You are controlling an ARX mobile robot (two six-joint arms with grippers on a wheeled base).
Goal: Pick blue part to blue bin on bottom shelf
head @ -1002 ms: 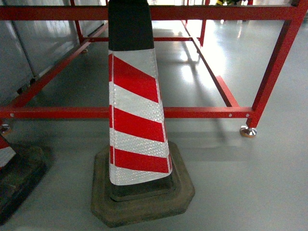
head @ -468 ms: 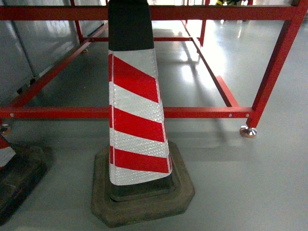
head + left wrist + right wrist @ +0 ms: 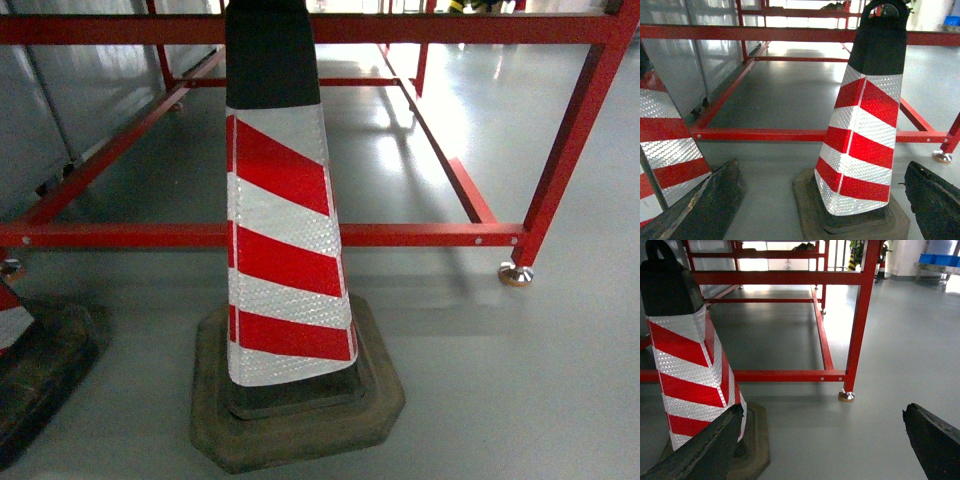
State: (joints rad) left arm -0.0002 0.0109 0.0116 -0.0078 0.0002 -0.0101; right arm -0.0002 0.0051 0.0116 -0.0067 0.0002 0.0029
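Before the red frame (image 3: 420,234), a striped cone (image 3: 285,270) stands upright.

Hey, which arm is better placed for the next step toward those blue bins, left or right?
Right, tentatively. No blue part is in view yet; blue bins show far off to the right, past open floor. The striped cone stands before the left arm's open fingers.

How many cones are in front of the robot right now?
2. One cone stands dead ahead before the red frame; a second sits at the left edge, mostly cut off. Others may be out of view.
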